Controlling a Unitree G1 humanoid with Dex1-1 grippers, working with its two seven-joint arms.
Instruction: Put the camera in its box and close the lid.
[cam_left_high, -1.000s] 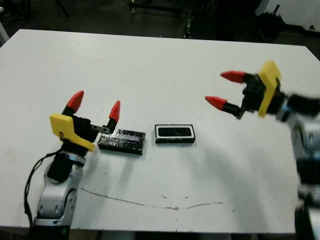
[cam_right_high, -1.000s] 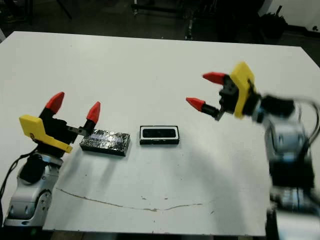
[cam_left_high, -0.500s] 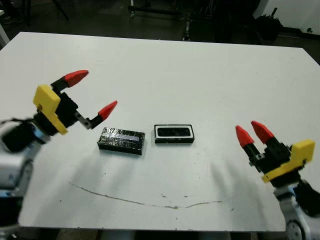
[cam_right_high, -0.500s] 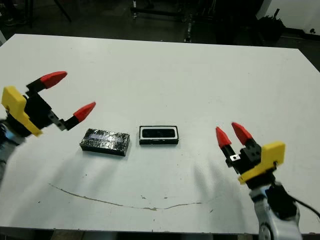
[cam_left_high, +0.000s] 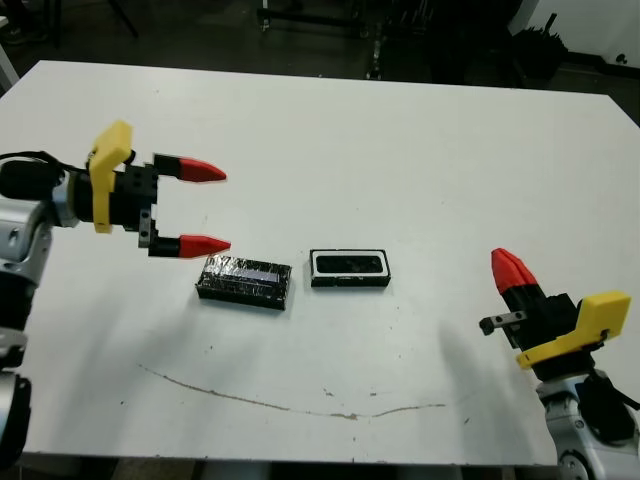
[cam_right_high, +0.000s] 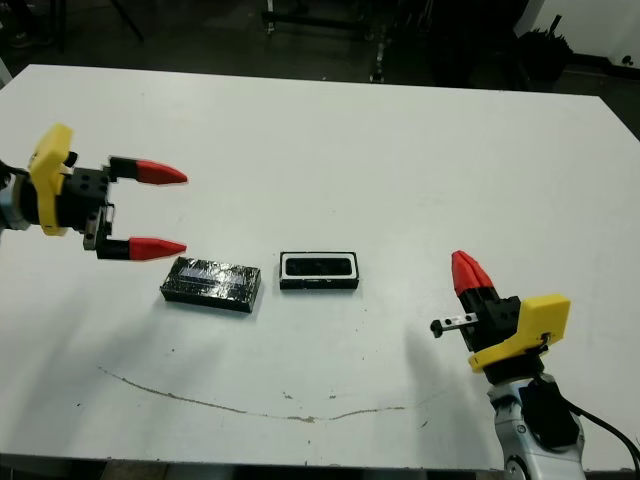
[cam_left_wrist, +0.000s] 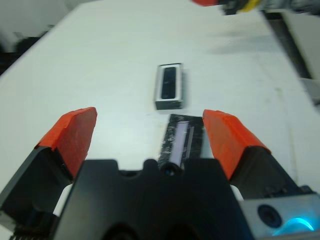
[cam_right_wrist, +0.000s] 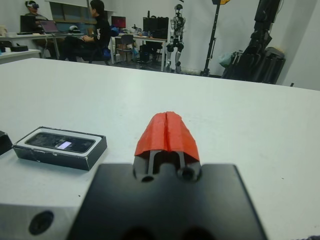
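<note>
— Where is the camera (cam_left_high: 349, 263) found?
— It is seen lying flat inside the box (cam_left_high: 349, 281), near the middle of the bench (cam_left_high: 400, 140). The white lining is visible around it.

— And the lid (cam_left_high: 245, 281)?
— It is laid flat on the bench just beside the box, on the robot's left, apart from it. The box is not covered.

— How is the left gripper (cam_left_high: 203, 207) held?
— It is held above the bench, just beyond the lid's left end, with its fingers spread wide; nothing is gripped.

— The right gripper (cam_left_high: 511, 272)?
— It is raised near the front right of the bench, well apart from the box, its red tips pressed together and empty.
</note>
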